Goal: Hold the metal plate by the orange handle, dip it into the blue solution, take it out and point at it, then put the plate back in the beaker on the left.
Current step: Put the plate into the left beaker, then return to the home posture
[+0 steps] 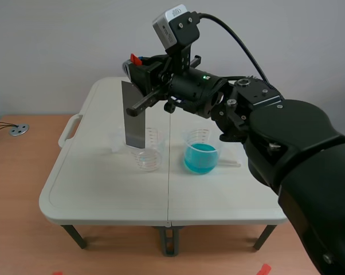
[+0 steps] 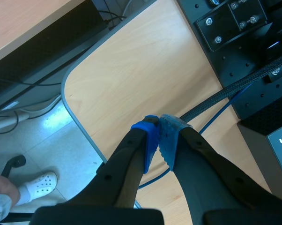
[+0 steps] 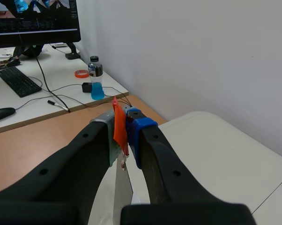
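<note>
Right hand [image 1: 139, 73] is clamped on the orange handle [image 1: 136, 59]. The metal plate [image 1: 133, 114] hangs below the hand, lower end just above the left beaker [image 1: 149, 156]. Whether the blue solution [image 1: 200, 158] dip is done cannot be told. Left hand [image 2: 159, 125]: fingers together, empty.

Plain pale grey wall [image 1: 58, 40] from ten o'clock round to two, evenly lit, no hard shadows. Centre of the scene view: a white folding table [image 1: 104, 195], seam down its middle, dark legs [image 1: 74, 235] showing at six. It stands on an orange-brown wooden surface [image 1: 18, 172], and at nine o'clock there's a round grey cable grommet [image 1: 19, 130].

Right wrist view now: a white desk [image 3: 61, 70] along the wall, with a dark monitor [image 3: 35, 21], black keyboard [image 3: 18, 80], mouse [image 3: 1, 113], orange tape roll [image 3: 81, 73] and a bottle of blue liquid [image 3: 96, 78].

Left wrist view: a round-cornered wooden tabletop [image 2: 141, 75], pale tiled floor [image 2: 52, 140] below it, and a white shoe [image 2: 42, 183] on the tiles.
</note>
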Tool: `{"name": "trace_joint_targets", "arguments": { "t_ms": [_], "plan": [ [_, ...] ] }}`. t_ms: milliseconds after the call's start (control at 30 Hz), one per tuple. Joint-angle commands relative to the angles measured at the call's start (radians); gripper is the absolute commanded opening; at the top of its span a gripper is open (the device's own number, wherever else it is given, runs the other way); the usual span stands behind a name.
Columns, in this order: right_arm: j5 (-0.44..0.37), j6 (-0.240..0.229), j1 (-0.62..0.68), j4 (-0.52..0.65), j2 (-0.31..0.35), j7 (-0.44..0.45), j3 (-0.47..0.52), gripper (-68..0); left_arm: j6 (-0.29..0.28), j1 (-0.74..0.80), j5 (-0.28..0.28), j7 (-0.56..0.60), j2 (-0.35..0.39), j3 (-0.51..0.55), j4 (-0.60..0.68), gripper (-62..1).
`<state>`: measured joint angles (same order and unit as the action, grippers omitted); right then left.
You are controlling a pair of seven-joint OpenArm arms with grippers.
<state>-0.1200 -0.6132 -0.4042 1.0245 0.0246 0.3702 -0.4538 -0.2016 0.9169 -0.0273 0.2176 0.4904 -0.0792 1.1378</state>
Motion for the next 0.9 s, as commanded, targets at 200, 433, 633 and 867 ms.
{"name": "trace_joint_targets", "arguments": {
  "t_ms": [200, 433, 633, 867],
  "plan": [
    [-0.014, 0.004, -0.031, -0.044, -0.006, 0.046, 0.000, -66.4, -0.002, 0.011, 0.014, 0.011, 0.006, 0.001, 0.013, -59.5],
    [-0.014, 0.003, -0.031, -0.120, -0.011, 0.089, 0.000, -66.4, -0.002, 0.011, 0.022, 0.011, 0.006, 0.001, 0.013, -59.5],
    [0.009, 0.004, -0.031, -0.172, -0.020, 0.120, 0.000, -66.4, -0.002, 0.010, 0.039, 0.011, 0.006, 0.001, 0.013, -59.5],
    [0.018, 0.016, -0.031, -0.184, -0.019, 0.123, 0.000, -66.4, -0.003, 0.010, 0.048, 0.013, 0.006, 0.001, 0.013, -59.5]
  ]
}}
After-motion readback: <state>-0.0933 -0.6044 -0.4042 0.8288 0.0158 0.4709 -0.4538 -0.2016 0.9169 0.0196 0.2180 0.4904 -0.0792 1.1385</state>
